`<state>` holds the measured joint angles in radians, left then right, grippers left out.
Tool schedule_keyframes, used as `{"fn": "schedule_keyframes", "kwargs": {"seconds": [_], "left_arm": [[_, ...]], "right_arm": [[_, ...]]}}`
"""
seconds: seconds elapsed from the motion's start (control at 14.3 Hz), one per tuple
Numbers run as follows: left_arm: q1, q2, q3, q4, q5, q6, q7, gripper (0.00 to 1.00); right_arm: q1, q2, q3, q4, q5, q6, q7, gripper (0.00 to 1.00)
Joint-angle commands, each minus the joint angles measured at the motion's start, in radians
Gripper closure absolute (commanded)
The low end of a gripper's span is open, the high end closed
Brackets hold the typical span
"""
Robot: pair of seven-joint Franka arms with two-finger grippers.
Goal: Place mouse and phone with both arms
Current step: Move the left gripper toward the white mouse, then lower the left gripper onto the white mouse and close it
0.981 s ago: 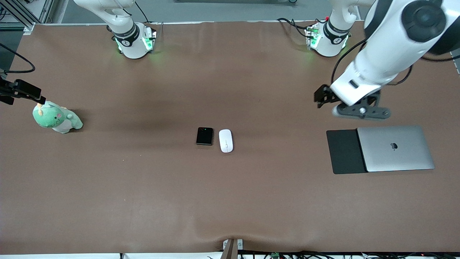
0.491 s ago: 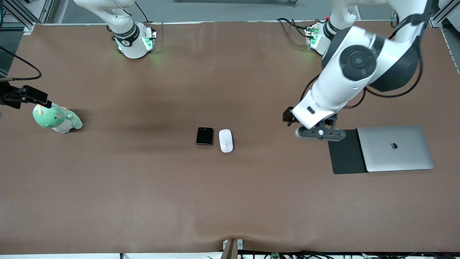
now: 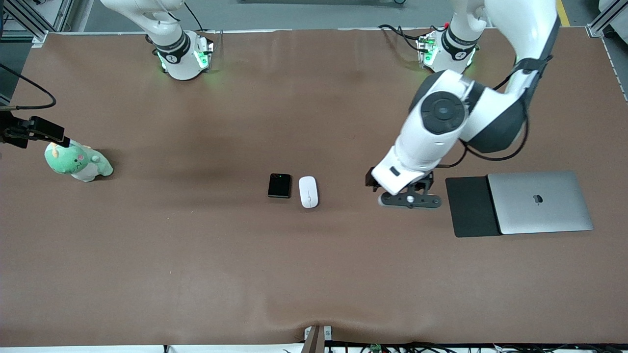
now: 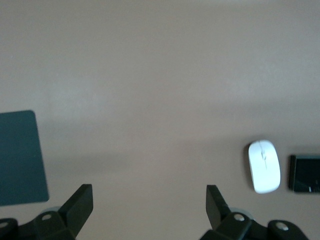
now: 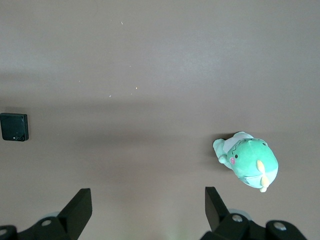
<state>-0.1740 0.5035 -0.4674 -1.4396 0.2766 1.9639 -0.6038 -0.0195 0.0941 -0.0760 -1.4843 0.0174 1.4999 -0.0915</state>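
Two grippers spread wide, empty: left gripper (image 3: 409, 200) over bare tabletop (image 3: 314, 274) between mouse (image 3: 308, 191) and mat (image 3: 471, 207); right gripper (image 5: 145, 212) beside plush (image 3: 78, 162). Best centred lengthwise over mouse before descending, clear of phone (image 3: 279, 186).

Mouse (image 4: 264, 166) beside phone (image 4: 305, 173); jaws apart; possibly mat (image 4: 20, 158).

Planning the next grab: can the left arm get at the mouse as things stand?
Probably yes. The left gripper hangs open over bare table between the mouse and the black mat, with nothing standing between it and the mouse.
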Motion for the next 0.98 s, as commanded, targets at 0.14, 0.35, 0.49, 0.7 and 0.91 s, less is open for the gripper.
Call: {"fn": "schedule_keyframes", "kwargs": {"seconds": [0.14,0.35,0.49,0.7,0.91], "left_arm": [[-0.028,0.18,-0.086,0.07,0.157,0.125,-0.183,0.0],[-0.054,0.253,-0.086,0.071,0.185,0.232,-0.246,0.0],[-0.064,0.311,-0.089,0.096,0.254,0.26,-0.33,0.0],[-0.131,0.383,-0.088,0.139,0.334,0.263,-0.453,0.0],[-0.174,0.418,-0.08,0.149,0.386,0.279,-0.563,0.0]], "right_arm": [[-0.011,0.009,0.01,0.022,0.001,-0.009,-0.007,0.0],[-0.016,0.01,0.01,0.022,0.003,-0.009,-0.007,0.0],[-0.016,0.01,0.01,0.022,0.003,-0.009,-0.007,0.0],[-0.013,0.01,0.01,0.024,0.003,-0.009,-0.007,0.0],[-0.019,0.021,0.01,0.027,0.003,-0.009,-0.007,0.0]]}}
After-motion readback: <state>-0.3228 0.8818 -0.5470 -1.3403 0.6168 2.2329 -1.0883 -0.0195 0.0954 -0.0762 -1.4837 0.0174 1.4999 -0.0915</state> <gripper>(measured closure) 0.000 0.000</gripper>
